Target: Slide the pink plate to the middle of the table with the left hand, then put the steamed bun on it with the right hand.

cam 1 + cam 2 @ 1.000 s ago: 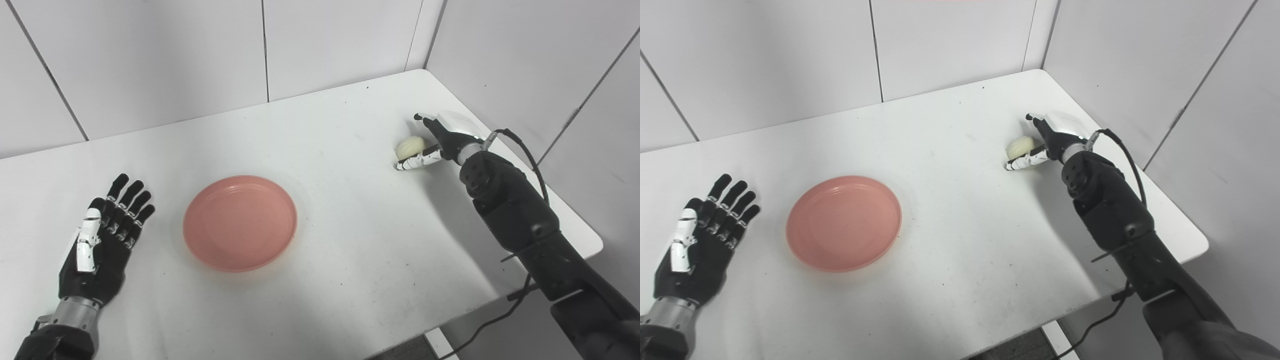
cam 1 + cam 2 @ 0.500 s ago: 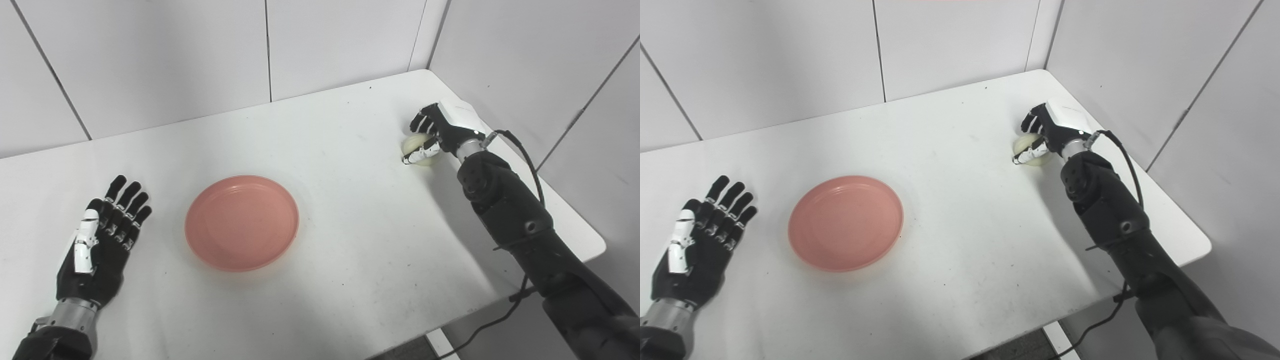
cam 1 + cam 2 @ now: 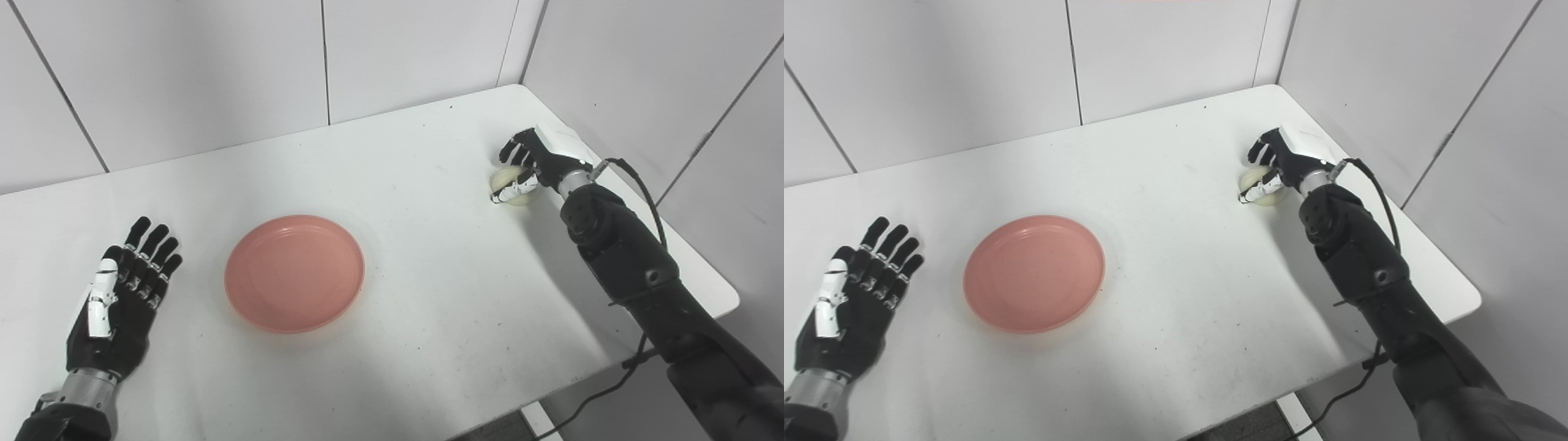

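Robot right hand [image 3: 531, 166] at two o'clock, fingers [image 3: 512, 150] wrapped around steamed bun [image 3: 512, 185] on white counter [image 3: 429, 294]. Pink plate [image 3: 294, 272] centre-left. Left hand [image 3: 120, 299] at eight o'clock, fingers spread, empty.

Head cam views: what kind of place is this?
Likely a lab test cell, not a kitchen: bare white table boxed in by plain white wall panels, holding only a pink plate and steamed bun.

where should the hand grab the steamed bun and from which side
Grip the steamed bun across its round middle, coming from above: it is a low dome on the table. The right hand already curls over it, thumb at its near side.
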You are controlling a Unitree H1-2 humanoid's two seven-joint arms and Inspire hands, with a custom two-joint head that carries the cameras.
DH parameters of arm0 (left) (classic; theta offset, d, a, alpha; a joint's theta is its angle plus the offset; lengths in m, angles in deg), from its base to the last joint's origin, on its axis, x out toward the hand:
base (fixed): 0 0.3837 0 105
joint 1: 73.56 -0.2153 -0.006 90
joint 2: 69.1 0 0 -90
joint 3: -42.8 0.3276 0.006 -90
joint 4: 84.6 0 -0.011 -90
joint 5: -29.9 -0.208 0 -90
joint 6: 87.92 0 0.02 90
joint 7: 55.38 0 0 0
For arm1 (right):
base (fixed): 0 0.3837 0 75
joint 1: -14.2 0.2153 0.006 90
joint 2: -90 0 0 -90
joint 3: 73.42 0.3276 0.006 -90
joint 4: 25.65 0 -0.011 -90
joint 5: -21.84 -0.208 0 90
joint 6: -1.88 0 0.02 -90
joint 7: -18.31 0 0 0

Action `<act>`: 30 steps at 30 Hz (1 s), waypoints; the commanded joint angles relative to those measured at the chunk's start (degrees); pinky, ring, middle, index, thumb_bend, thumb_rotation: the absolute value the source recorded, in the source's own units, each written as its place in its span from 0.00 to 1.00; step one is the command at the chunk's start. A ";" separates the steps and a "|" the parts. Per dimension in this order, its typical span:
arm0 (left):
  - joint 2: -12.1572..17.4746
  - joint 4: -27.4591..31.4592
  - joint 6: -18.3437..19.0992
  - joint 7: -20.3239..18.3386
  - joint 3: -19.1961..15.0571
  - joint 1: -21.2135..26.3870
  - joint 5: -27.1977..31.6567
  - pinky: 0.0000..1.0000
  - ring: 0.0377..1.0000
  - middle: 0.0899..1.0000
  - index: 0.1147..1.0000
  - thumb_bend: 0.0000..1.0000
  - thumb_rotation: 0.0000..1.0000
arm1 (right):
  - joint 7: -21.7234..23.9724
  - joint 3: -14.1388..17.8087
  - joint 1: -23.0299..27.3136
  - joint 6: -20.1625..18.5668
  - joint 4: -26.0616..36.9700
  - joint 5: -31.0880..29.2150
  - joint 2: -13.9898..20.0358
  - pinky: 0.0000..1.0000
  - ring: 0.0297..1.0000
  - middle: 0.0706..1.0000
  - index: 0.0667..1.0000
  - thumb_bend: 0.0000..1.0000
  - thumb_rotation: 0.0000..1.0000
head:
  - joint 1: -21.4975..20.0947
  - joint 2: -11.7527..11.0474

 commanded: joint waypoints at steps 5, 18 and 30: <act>-0.03 -1.19 5.29 2.03 0.83 -2.97 -1.38 0.99 0.98 0.97 0.96 0.38 1.00 | 0.16 0.47 1.24 -1.24 4.59 1.46 2.55 0.42 0.46 0.43 0.48 0.52 0.00 | 0.33 -0.07; -1.16 -0.57 5.79 3.20 1.46 -3.10 -1.82 1.00 0.98 0.98 0.98 0.37 1.00 | 7.18 0.59 3.28 -7.21 22.25 3.85 1.56 0.40 0.44 0.41 0.50 0.52 0.00 | 1.84 -0.53; -3.50 0.96 5.97 6.66 3.86 -3.52 -4.30 0.99 0.98 0.98 0.99 0.38 1.00 | 13.15 -2.40 7.21 -7.17 29.65 4.46 0.02 0.42 0.47 0.43 0.48 0.52 0.00 | 9.29 -0.33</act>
